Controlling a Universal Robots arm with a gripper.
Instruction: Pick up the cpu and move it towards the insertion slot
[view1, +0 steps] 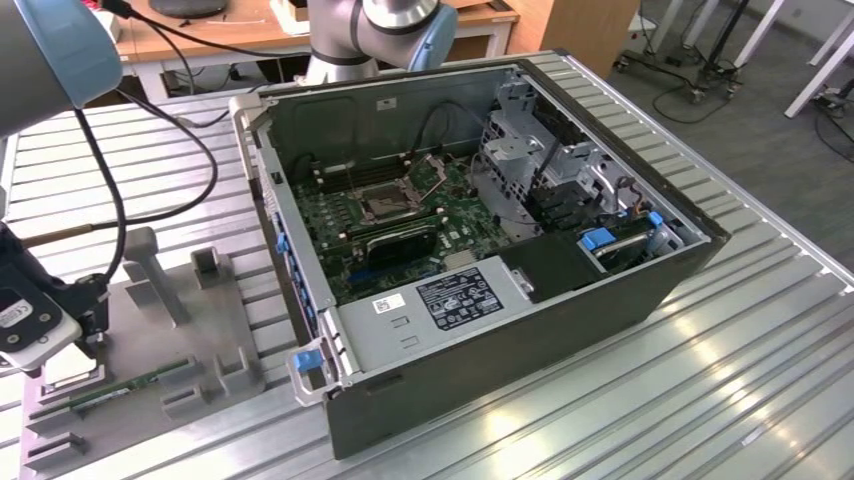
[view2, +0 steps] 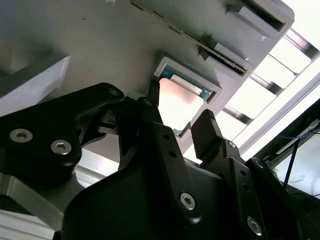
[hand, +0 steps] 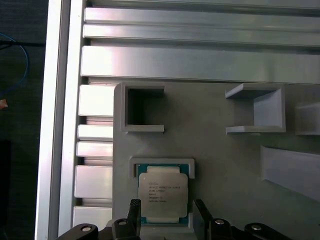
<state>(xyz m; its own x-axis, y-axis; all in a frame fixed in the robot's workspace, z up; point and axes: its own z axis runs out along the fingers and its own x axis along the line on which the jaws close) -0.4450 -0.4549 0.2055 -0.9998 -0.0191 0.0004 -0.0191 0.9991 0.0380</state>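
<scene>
The cpu (hand: 162, 192), a pale silver square chip with a teal rim, lies flat in a recessed pocket of the grey fixture plate (hand: 220, 150). My gripper (hand: 166, 209) is open just above it, one dark finger on each side of the chip. The second wrist view shows the same: the cpu (view2: 181, 100) sits between the fingers (view2: 207, 125) of the gripper (view2: 180, 107). In the exterior view the gripper (view1: 60, 355) hangs low over the cpu (view1: 76, 378) at the exterior view's left. The insertion slot (view1: 388, 201) is on the green board inside the open computer case.
The open computer case (view1: 561, 300) stands in the middle of the ribbed metal table (view1: 694, 400). On the grey fixture plate (view1: 227, 310) stand several upright holders, and a green memory stick (view1: 127, 388) lies beside the cpu. A black cable (view1: 114, 200) hangs off the arm.
</scene>
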